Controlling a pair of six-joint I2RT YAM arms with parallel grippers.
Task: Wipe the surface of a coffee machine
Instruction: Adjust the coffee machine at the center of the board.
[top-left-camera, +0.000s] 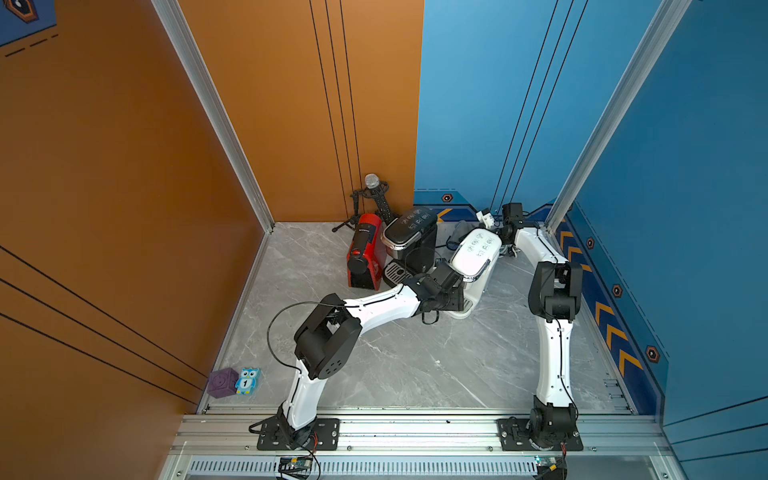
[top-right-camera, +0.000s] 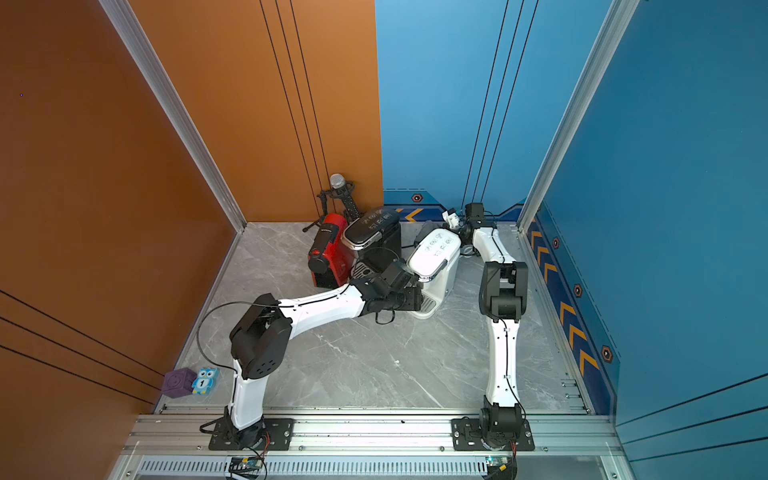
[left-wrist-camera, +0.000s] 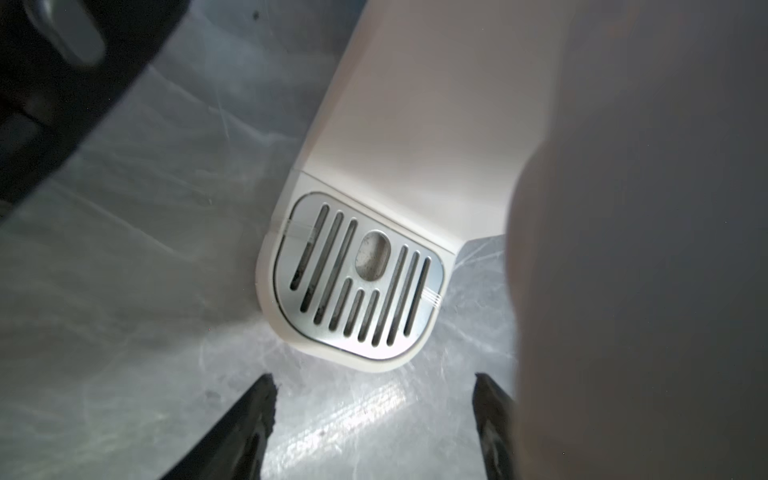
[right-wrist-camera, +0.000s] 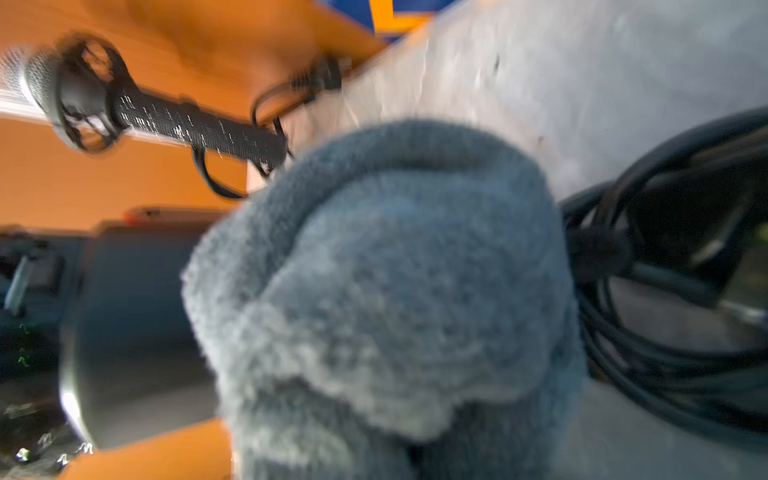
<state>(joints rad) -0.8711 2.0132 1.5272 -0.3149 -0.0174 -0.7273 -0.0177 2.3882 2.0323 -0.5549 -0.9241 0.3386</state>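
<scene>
There are 3 coffee machines on the marble surface (top-left-camera: 415, 365), 1 grey cloth, 1 microphone on a tripod, 1 purple cube and 1 owl toy. The white coffee machine (top-left-camera: 473, 249) stands upright between the 2 grippers. Its long axis runs from the slotted drip tray (left-wrist-camera: 357, 282), just ahead of the left gripper (left-wrist-camera: 374, 415), back to its rear end beside the right gripper (top-left-camera: 478, 222). The left gripper is spread, with only bare surface between its fingertips (left-wrist-camera: 257, 415). The right gripper is pressed together, pinching the bunched grey cloth (right-wrist-camera: 395, 291) behind the machine; its fingers are hidden by the fabric. The black coffee machine (top-left-camera: 409, 237) stands close beside the white one, just beyond the left gripper, and the red coffee machine (top-left-camera: 365, 253) is further out on that side. The microphone (top-left-camera: 372, 181) stands past the cloth from the right gripper, in the corner. Coiled black cables (right-wrist-camera: 665, 249) lie just beside the cloth. The purple cube (top-left-camera: 222, 382) and owl toy (top-left-camera: 247, 380) sit well apart from both grippers.
</scene>
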